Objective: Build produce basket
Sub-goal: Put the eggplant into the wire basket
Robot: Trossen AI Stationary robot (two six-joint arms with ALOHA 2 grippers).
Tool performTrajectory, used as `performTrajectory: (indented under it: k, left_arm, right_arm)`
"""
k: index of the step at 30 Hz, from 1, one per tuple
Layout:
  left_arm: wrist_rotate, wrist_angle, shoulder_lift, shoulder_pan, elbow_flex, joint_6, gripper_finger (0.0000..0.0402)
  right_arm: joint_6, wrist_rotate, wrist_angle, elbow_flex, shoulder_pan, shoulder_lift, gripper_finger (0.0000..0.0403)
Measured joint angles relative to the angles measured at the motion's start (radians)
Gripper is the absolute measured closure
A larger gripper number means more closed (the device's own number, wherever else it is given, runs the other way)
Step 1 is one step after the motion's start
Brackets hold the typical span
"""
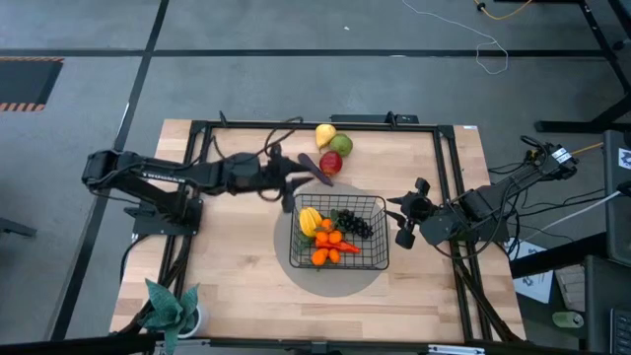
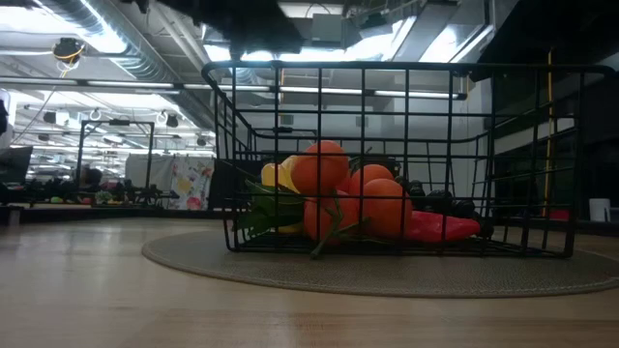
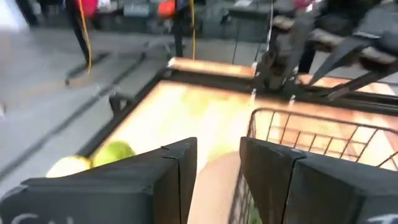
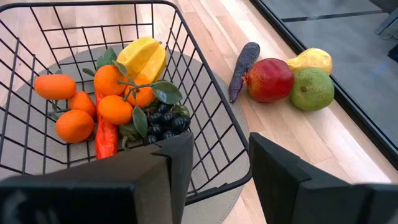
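Basket (image 1: 338,233) holds plenty; my left pincer (image 1: 288,187), parted and empty, must straddle the eggplant (image 1: 315,167) behind it squarely.

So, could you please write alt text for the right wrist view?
A black wire basket on a round grey mat holds oranges, a yellow ridged fruit, dark grapes and a red pepper. Outside it lie a purple eggplant, red pomegranate, green apple and yellow pear.
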Motion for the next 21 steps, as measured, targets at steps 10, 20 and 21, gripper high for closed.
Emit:
performTrajectory:
  k: [10, 20, 21]
  left_arm:
    - [0.361, -0.079, 0.008, 0.327, 0.032, -0.131, 0.0291]
    - [0.545, -0.074, 0.28, 0.499, 0.099, -0.227, 0.0292]
    - [0.545, -0.074, 0.316, 0.506, 0.113, -0.228, 0.0292]
  right_arm:
    - [0.0, 0.001, 0.006, 0.0, 0.0, 0.0, 0.0257]
    - [-0.002, 0.001, 0.012, 0.0, -0.009, 0.0, 0.0257]
    - [-0.001, 0.001, 0.012, 0.0, -0.01, 0.0, 0.0257]
